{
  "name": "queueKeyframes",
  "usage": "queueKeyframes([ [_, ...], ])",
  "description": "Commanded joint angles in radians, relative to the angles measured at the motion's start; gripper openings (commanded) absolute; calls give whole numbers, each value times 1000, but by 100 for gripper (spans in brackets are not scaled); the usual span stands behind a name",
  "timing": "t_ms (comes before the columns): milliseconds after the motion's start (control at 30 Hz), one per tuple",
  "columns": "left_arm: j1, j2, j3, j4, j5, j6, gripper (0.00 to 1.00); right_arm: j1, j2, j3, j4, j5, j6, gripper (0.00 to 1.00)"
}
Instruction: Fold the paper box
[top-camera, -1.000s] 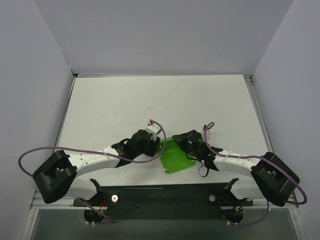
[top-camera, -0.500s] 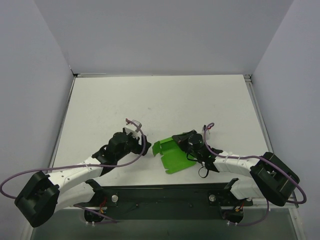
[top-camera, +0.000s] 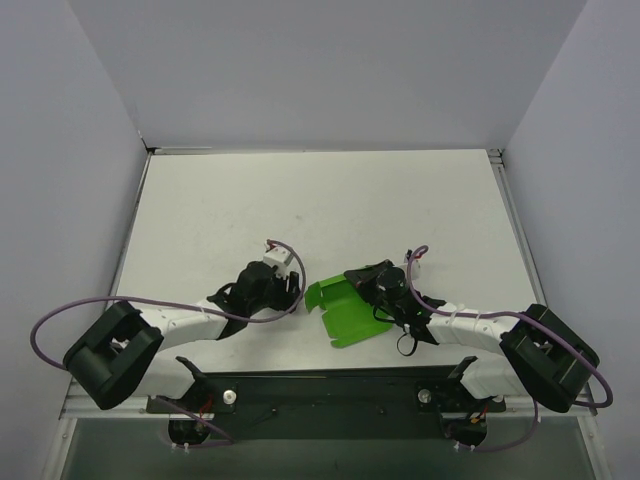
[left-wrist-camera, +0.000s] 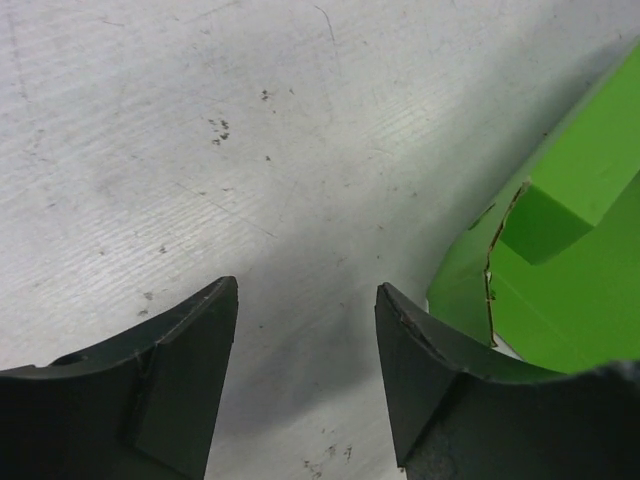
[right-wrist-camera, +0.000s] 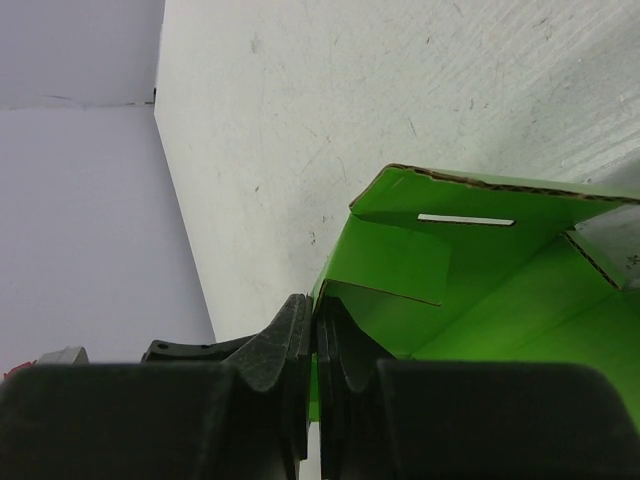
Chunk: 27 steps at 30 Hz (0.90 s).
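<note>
Pinching an upright wall of the paper box (right-wrist-camera: 470, 290) in the right gripper (right-wrist-camera: 313, 320), clenched on green card. Rests open side up on the white table (top-camera: 300, 200) near its front edge, long axis slanting far-left to near-right. Leaves the left gripper (left-wrist-camera: 305, 305) spread, just beside the left flap.

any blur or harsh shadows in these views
Top view: sharp, even light, only faint shadows on the table. Left wrist: left gripper slightly soft, grey shadow between its jaws, box crisp. Right wrist: right gripper blurred up close, box sharp.
</note>
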Motion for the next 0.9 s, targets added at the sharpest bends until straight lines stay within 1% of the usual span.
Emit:
queueKeyframes([
  [0, -41, 55, 40, 138, 48, 39, 61, 8, -13, -2, 2, 60, -39, 0],
  [100, -56, 71, 28, 180, 57, 47, 57, 12, -22, 1, -15, 71, -42, 0],
  [200, -68, 71, 10, 241, 60, 50, 56, 14, -25, 4, -23, 76, -48, 0],
  [233, -71, 72, 1, 258, 92, 52, 56, 14, -25, 6, -26, 77, -45, 0],
  [300, -71, 77, -6, 309, 109, 53, 55, 14, -22, 6, -23, 76, -47, 0],
  [433, -78, 98, 0, 344, 149, 65, 48, 17, -22, 7, -26, 74, -45, 0],
  [567, -93, 137, 5, 376, 172, 73, 45, 17, -24, 6, -30, 79, -43, 0],
  [867, -121, 193, -1, 482, 151, 64, 42, 25, -27, 0, -29, 92, -45, 0],
])
